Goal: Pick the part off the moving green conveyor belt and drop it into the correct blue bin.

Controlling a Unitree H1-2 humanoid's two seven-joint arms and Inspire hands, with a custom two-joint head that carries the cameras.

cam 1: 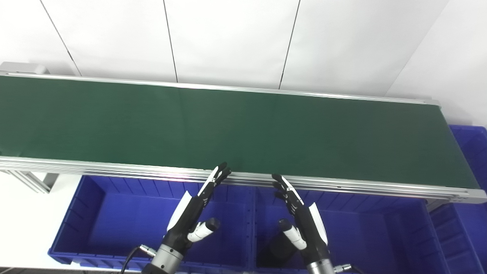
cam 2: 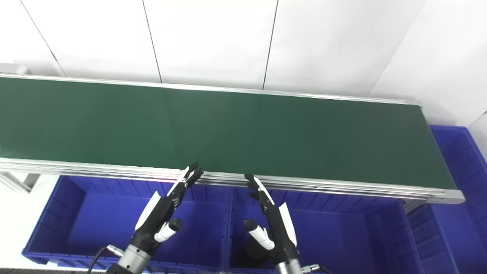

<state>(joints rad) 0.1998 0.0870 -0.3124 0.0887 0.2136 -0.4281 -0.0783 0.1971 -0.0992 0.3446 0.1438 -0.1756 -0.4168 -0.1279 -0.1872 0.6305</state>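
Green belt [cam 1: 236,129] runs across the frame with a silver rail on each long edge; no part shows on it in either view, so where the part is cannot be told.

Left hand [cam 1: 192,211] is raised just in front of the belt's near rail, fingers straight and close together, thumb out to the side, holding nothing. Right hand [cam 1: 300,213] mirrors it, also open and holding nothing; its fingertips reach up to the near rail.

Below the belt's near rail sit two blue bins side by side: left bin [cam 1: 114,220] under the left hand, middle bin [cam 1: 365,232] under the right hand. A dark object [cam 1: 279,247] lies in the middle bin near its left wall, partly hidden by the right thumb; its kind cannot be made out.

A third blue bin [cam 2: 456,160] stands past the belt's right end. The right eye view shows more of it; the left eye view cuts it at the frame edge but shows more of the belt's leg [cam 1: 36,180] at lower left.

Behind the belt, white wall panels [cam 1: 228,38] with dark seams.
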